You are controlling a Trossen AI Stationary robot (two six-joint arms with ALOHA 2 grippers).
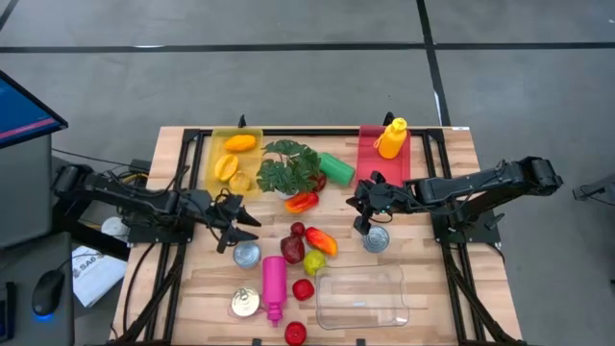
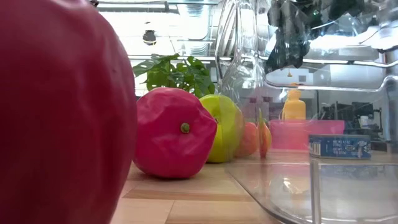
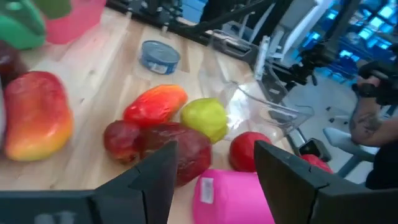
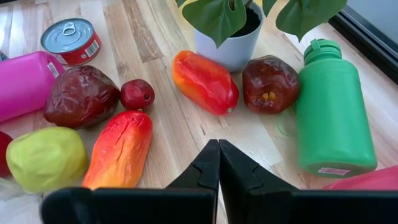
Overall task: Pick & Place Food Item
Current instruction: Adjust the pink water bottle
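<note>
Filling the low view's near left is a red fruit [image 2: 59, 118], with a magenta fruit [image 2: 174, 132] and a green apple [image 2: 222, 127] behind it on the wooden table [image 1: 432, 288]. From above, food lies clustered at the table's middle: two orange-red mangoes [image 1: 321, 240] [image 1: 302, 201], two dark red fruits [image 1: 292, 248], one small red fruit [image 1: 298, 229], one green apple [image 1: 314, 260], and two red fruits [image 1: 303, 289] [image 1: 295, 333] near the front edge. Three tins show: one [image 1: 247, 255] by the left gripper, one [image 1: 376, 239] by the right gripper, one [image 1: 245, 304] near the front. A pink bottle [image 1: 274, 283] lies flat, and a green bottle [image 1: 336, 168] lies beside a potted plant [image 1: 288, 168]. One yellow tray [image 1: 217, 144] holds three yellow-orange fruits; one pink tray [image 1: 367, 146] holds a yellow bottle [image 1: 391, 137]. A clear tub [image 1: 361, 297] sits at the front right. The left gripper [image 1: 237, 229] reaches in from the left, fingers [image 3: 155, 180] spread apart and holding nothing, just left of the food cluster. The right gripper [image 1: 363, 204] stretches in from the right, fingers [image 4: 208, 165] pressed together and empty, above bare wood near the mangoes.
</note>
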